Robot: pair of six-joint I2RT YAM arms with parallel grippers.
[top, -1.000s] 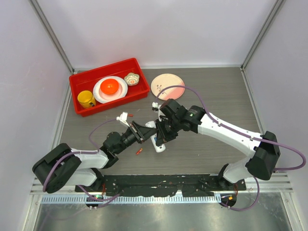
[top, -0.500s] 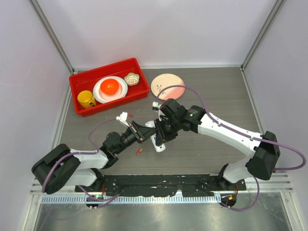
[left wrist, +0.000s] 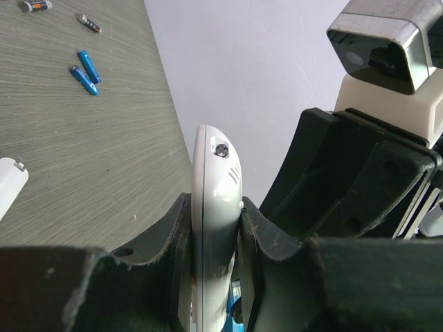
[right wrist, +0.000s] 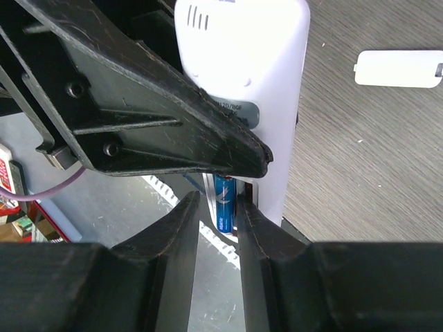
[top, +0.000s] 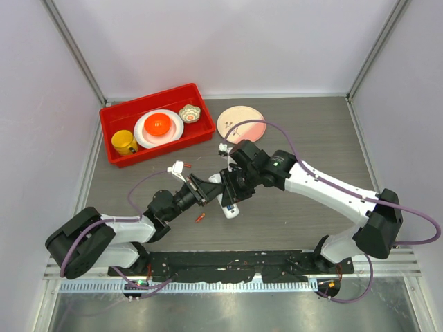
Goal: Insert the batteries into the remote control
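Remote control [left wrist: 211, 207] clamped by closed left fingers [left wrist: 166, 235], mid bench [top: 297, 124] | blue battery [right wrist: 224, 200] seen set into its back, flanked by slightly parted right fingers [right wrist: 180, 228] | red bin [top: 145, 98] occupied by yellow mug [top: 124, 142], white plate [top: 142, 133] carrying orange item [top: 158, 124], small patterned bowl [top: 189, 113]

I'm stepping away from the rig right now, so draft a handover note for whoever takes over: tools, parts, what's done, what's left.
Left tool: shut on the remote control, gripping it by its front and back faces.
Right tool: slightly open, fingers either side of a blue battery set into the remote's back.
Lying loose: two blue batteries, an orange-red battery, the white cover.
Done: one cell placed; full seating can't be confirmed.
Left: back the right tool off, load any remaining cell.
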